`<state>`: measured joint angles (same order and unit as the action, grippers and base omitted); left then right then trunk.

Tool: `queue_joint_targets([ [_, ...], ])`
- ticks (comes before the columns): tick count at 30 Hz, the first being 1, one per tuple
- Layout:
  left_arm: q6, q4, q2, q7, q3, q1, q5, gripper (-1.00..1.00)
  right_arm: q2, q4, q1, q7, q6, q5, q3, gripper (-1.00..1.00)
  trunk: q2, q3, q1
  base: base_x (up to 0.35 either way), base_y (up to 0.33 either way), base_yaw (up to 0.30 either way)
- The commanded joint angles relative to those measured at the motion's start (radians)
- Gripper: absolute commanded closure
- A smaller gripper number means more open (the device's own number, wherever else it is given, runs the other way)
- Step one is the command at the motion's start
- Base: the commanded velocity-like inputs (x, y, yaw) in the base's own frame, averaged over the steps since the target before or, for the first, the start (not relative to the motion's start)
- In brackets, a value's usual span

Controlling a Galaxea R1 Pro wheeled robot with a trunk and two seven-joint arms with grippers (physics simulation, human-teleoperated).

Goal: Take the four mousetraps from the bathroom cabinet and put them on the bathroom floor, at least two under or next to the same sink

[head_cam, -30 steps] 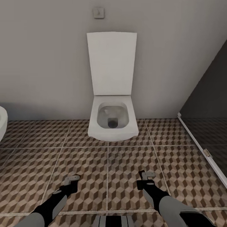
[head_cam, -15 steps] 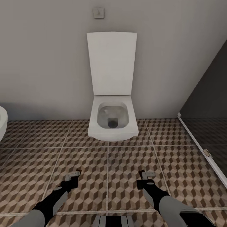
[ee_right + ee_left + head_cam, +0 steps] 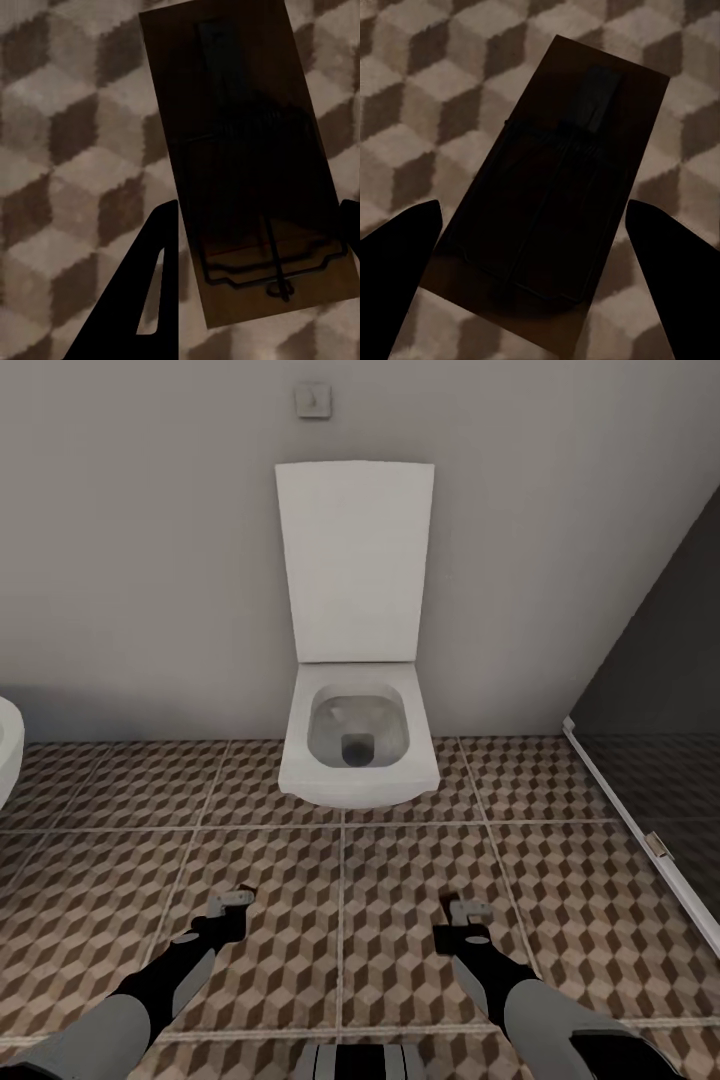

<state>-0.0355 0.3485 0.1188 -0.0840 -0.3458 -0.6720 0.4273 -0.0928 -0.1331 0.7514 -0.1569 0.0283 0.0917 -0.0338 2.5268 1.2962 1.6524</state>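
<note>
Left gripper (image 3: 237, 901): low over the bathroom floor (image 3: 400, 880), fingers spread; a mousetrap (image 3: 551, 202) is held between them.
Right gripper (image 3: 462, 915): fingers flank a second mousetrap (image 3: 247, 161); grip uncertain.
Handling: light, stiff, thin board; pinch the long edges, avoiding the wire.
Surroundings: toilet (image 3: 355, 745) beyond.

white toilet (image 3: 355, 745), grey wall (image 3: 140, 540), brown-beige cube-patterned floor tiles (image 3: 400, 880), dark brown mousetrap (image 3: 247, 150)
</note>
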Motion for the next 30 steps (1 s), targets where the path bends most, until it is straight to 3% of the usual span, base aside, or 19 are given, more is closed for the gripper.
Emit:
queue_joint_targets([
  [1, -0.004, 0.002, 0.001, -0.008, -0.009, 0.0, 0.004, 1.0, 0.0, -0.001, 0.001, -0.003, 0.001, 0.008, -0.004, 1.0, 0.0, 0.001, 0.0, 0.0, 0.0, 0.0],
  [18, 0.003, -0.002, -0.001, -0.008, -0.007, -0.001, -0.011, 1.0, 0.001, -0.004, 0.056, -0.003, -0.004, 0.006, -0.005, 1.0, 0.0, 0.001, 0.0, 0.0, 0.0, 0.0],
  [24, 0.085, -0.002, -0.001, -0.009, -0.001, -0.001, -0.005, 1.0, 0.001, -0.005, 0.057, -0.003, 0.007, 0.008, -0.005, 1.0, 0.0, 0.001, 0.0, 0.0, 0.0, 0.0],
  [30, 0.105, -0.013, -0.001, -0.009, -0.003, -0.001, -0.002, 1.0, 0.0, -0.006, 0.058, -0.003, -0.001, 0.019, 0.0, 1.0, 0.0, 0.001, 0.0, 0.0, 0.0, 0.0],
])
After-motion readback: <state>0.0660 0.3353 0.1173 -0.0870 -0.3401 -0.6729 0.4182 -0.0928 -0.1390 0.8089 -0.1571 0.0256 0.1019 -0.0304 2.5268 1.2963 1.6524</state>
